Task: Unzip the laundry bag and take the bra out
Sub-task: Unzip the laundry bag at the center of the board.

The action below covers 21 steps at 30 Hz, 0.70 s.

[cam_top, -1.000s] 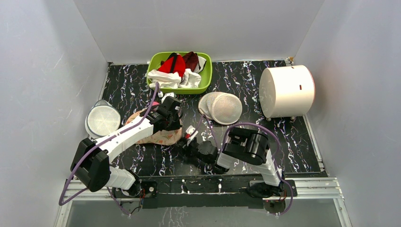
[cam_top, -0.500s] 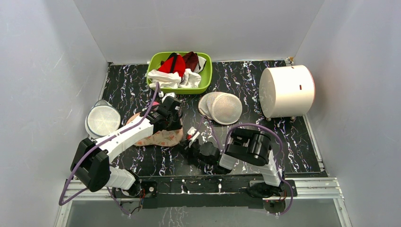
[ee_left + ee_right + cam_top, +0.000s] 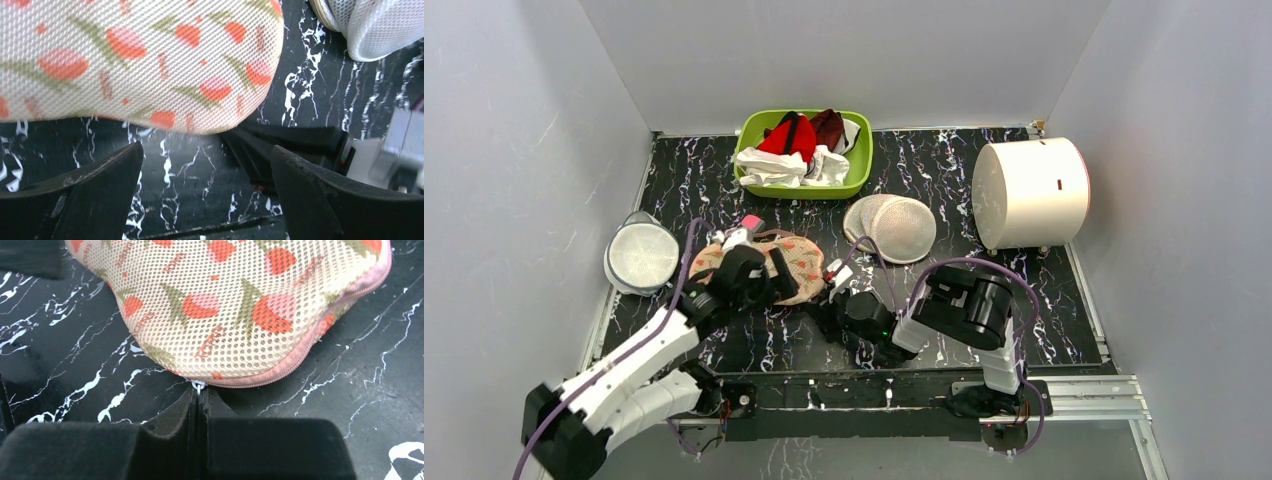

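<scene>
The right gripper (image 3: 201, 392) was pressed together, seemingly pinching the zipper pull (image 3: 198, 386) at its tips. The left gripper (image 3: 205, 150) hung spread, so a pull could drag the unheld bag (image 3: 235, 305) along unopened.

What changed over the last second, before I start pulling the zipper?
The left claw let go of the laundry bag, opened wide and drew back toward the near edge. The right claw closed on the zipper pull at the bag's near side. The bag's right end shifted a little to the right; the green basket, mesh domes and white drum stayed put.
</scene>
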Motion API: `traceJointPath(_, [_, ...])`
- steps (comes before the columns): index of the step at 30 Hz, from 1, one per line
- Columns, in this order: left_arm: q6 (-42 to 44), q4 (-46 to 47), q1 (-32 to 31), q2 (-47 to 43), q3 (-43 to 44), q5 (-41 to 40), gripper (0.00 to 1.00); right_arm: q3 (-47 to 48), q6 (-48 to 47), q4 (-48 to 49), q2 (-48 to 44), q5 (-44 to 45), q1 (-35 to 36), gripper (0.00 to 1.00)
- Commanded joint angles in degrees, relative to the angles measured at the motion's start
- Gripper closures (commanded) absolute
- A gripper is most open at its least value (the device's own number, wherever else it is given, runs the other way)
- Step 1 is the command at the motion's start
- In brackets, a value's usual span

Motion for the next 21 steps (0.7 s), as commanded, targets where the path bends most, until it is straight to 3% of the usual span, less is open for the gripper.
traceJointPath(1, [-14.2, -3.8, 0.5, -9.8, -5.6, 0.0, 0.06, 1.0, 3.0, -0.9, -3.0, -1.0, -0.8, 1.00])
traceJointPath(7, [-33.0, 0.3, 0.7, -11.4, -11.2, 1.9, 0.17, 1.3, 3.3, -1.5, -3.4, -2.1, -1.0, 1.00])
traceJointPath(10, [-36.4, 6.2, 0.7, -7.0, -12.3, 3.4, 0.30, 1.7, 3.8, -1.7, -3.6, -3.0, -1.0, 1.00])
traceJointPath(14, [-36.8, 9.0, 1.0, 0.3, -10.8, 2.2, 0.34, 1.9, 4.0, -2.2, -4.1, -3.8, -1.0, 1.00])
traceJointPath(21, [-35.7, 17.0, 1.6, 5.2, -13.4, 3.4, 0.74, 1.3, 4.4, -2.7, -5.0, -4.3, -1.0, 1.00])
